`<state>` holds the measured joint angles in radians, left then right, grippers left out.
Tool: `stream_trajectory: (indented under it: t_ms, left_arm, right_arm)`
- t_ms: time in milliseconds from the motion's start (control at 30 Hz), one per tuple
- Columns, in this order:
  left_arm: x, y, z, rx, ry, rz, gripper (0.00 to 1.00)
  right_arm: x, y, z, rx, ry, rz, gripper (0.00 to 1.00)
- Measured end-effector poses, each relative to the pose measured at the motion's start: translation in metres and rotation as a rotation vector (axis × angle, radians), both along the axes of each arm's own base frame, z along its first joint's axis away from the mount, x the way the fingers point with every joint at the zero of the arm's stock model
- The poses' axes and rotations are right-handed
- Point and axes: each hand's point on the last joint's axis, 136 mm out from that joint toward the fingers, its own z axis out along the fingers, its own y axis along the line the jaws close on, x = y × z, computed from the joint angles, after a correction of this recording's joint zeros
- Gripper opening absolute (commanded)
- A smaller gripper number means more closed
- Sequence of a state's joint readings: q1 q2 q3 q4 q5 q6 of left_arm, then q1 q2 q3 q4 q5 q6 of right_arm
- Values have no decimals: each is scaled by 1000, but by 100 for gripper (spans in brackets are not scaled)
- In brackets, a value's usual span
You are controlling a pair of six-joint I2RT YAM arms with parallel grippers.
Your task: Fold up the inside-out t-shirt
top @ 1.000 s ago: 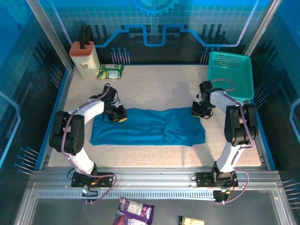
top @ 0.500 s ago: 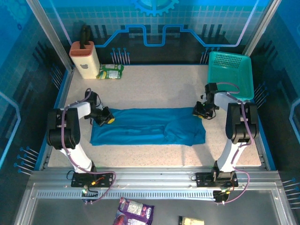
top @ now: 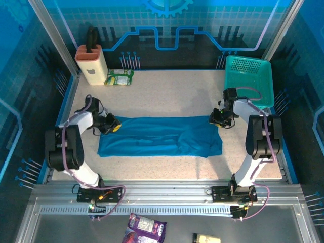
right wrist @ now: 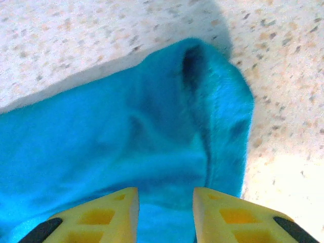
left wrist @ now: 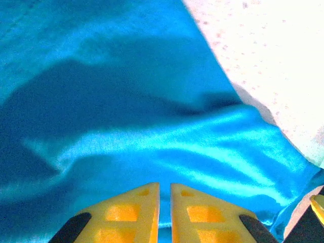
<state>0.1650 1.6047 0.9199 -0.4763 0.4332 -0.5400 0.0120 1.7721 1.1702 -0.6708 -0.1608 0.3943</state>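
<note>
The inside-out t-shirt [top: 162, 136] lies as a long blue-teal band across the middle of the table. My left gripper [top: 112, 126] sits at its upper left corner. In the left wrist view the yellow jaws [left wrist: 164, 190] stand almost together, with a thin strip of the t-shirt [left wrist: 126, 126] showing through the slit. My right gripper [top: 218, 120] is at the upper right corner. There the jaws [right wrist: 165, 195] stand apart over the t-shirt [right wrist: 152, 131], whose rounded fold end lies just ahead of them on the speckled tabletop.
A teal mesh basket [top: 249, 81] stands at the back right, close behind the right arm. At the back left are a beige holder [top: 91, 63] and a green packet [top: 120, 77]. Bare tabletop lies in front of and behind the shirt.
My left gripper has slid left along the shirt's far edge to its left corner. The right gripper's jaws have spread apart and it has shifted slightly right.
</note>
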Motion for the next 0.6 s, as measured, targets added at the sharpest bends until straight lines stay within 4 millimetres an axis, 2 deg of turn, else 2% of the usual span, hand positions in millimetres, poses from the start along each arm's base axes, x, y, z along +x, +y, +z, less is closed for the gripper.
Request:
stream_trajectory:
  t_ms: [100,200,333,500,600]
  left_arm:
    - [-9,7,15,64,-19,16,19]
    - [-21,17,10,131,22,41,21]
    - [-34,33,-4,208,89,73,20]
    - [-40,64,-10,263,121,161,19]
    - [-43,78,-18,284,151,186,23]
  right_arm:
    - [-5,14,15,9,-30,39,36]
    - [-13,27,19,51,-25,71,35]
    - [-26,39,11,97,18,98,35]
    - [-33,49,0,135,61,120,37]
    - [-38,53,-12,138,104,134,38]
